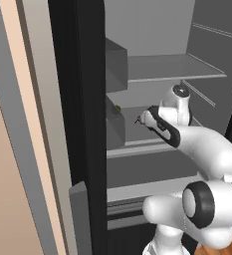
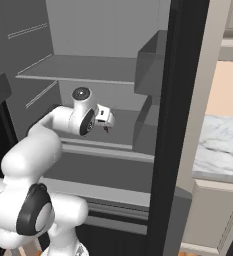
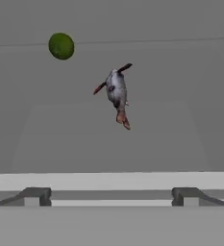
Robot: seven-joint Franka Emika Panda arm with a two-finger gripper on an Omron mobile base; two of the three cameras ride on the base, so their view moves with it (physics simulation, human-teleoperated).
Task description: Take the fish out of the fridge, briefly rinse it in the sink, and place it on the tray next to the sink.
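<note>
The fish (image 3: 117,93) lies untouched on a middle shelf of the open fridge (image 1: 162,69), a green item (image 3: 61,46) beyond it to the left; the gripper (image 3: 111,192) is held spread before it, empty; grasping, rinsing and traying remain undone.

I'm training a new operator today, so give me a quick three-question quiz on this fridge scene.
1. True or false: the small grey fish is clamped between the gripper's fingertips.
2. Which round item shares the fish's grey fridge shelf? A) green lime B) red tomato C) white egg
3. Fill in: the black fridge's door stands ____.

Key: 1 false, it lies on the shelf ahead of the open gripper; 2 A; 3 open.
</note>
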